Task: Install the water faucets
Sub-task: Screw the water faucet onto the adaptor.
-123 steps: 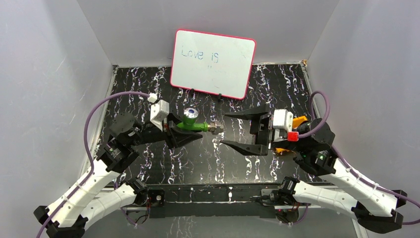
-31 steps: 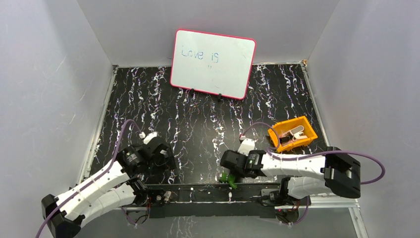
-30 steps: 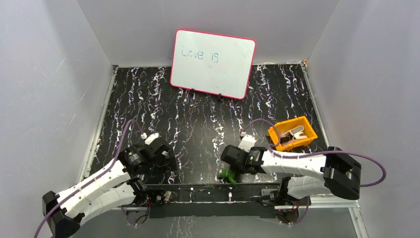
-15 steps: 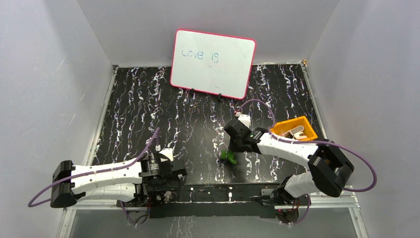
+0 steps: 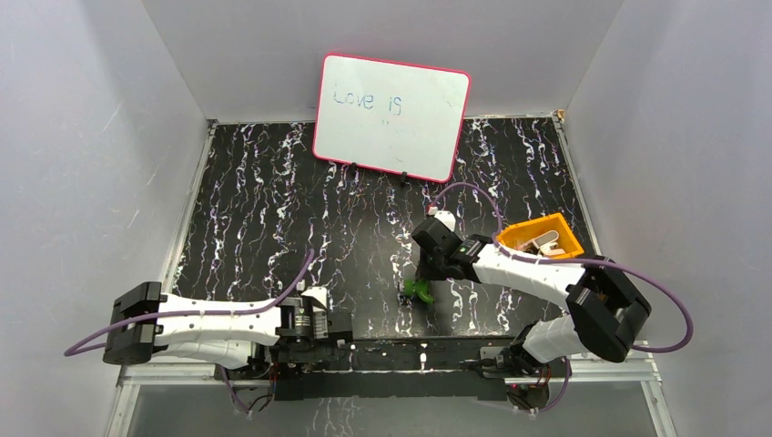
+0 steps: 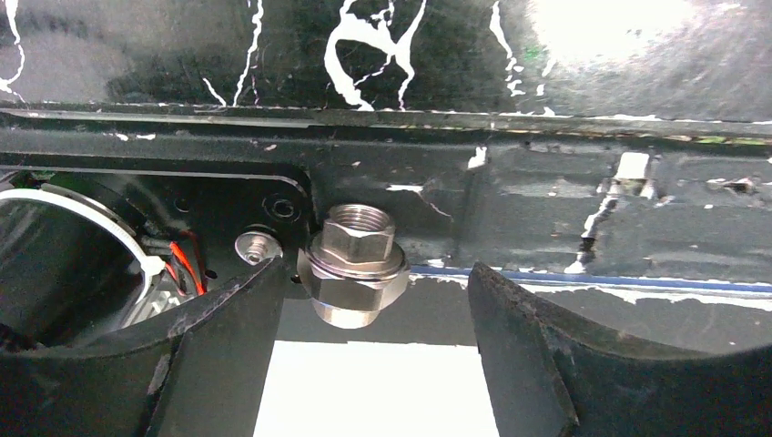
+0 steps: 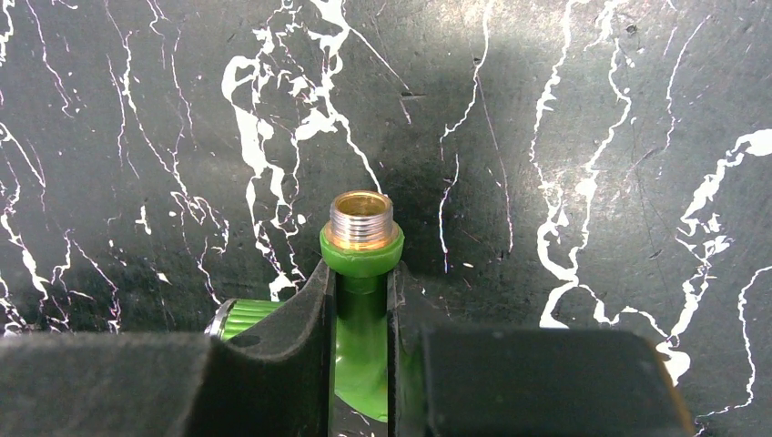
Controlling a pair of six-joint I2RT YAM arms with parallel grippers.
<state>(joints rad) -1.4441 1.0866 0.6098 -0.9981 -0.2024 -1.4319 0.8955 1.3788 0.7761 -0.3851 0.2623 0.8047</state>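
Observation:
The water faucet (image 7: 362, 264), a small green plastic tap with a threaded metal end (image 7: 362, 221), is clamped between the fingers of my right gripper (image 7: 362, 282). Its threaded end pokes out past the fingertips, and a ribbed green part (image 7: 241, 317) shows to the left. From above, the right gripper (image 5: 423, 273) holds the faucet (image 5: 419, 289) just over the table's front part. My left gripper (image 5: 332, 326) lies low at the near edge. In the left wrist view a silver hex fitting (image 6: 355, 264) sits on the black rail between the open left fingers (image 6: 228, 314), nearer the left one.
An orange tray (image 5: 539, 241) with metal pieces stands at the right, beside the right forearm. A whiteboard (image 5: 391, 116) leans at the back. The black rail (image 6: 546, 209) with a bolt and red wires runs along the table's near edge.
The right gripper carried the faucet from the near edge up toward the table's middle. The left arm dropped low along the near edge, moved right, and its jaws opened and are now closing around the fitting.

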